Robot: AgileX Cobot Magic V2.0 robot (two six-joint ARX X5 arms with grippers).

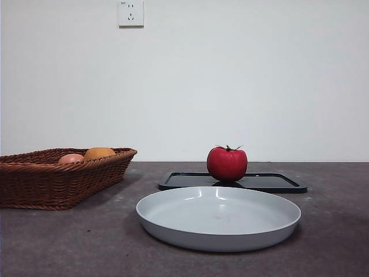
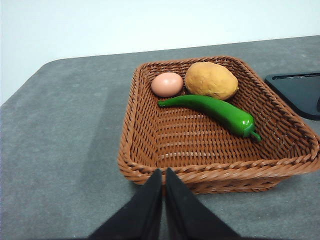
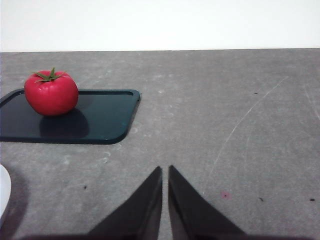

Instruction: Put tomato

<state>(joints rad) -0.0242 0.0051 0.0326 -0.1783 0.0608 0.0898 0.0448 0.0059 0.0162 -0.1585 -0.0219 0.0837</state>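
Observation:
The red tomato [image 1: 227, 164] with a green stem stands upright on a black tray [image 1: 277, 182] behind a grey-white plate [image 1: 173, 222]. In the right wrist view the tomato [image 3: 51, 93] sits on the tray [image 3: 107, 115], well apart from my right gripper [image 3: 165, 172], which is shut and empty over bare table. My left gripper [image 2: 163, 175] is shut and empty, just in front of the wicker basket [image 2: 135, 150]. Neither gripper shows in the front view.
The wicker basket [image 1: 34, 182] stands at the left and holds a pale pink-orange egg-like fruit [image 2: 167, 84], an orange-yellow round fruit [image 2: 211, 80] and a green pepper [image 2: 215, 111]. A wall socket [image 1: 131, 12] is on the white wall behind. A corner of the tray [image 2: 300, 92] shows beside the basket.

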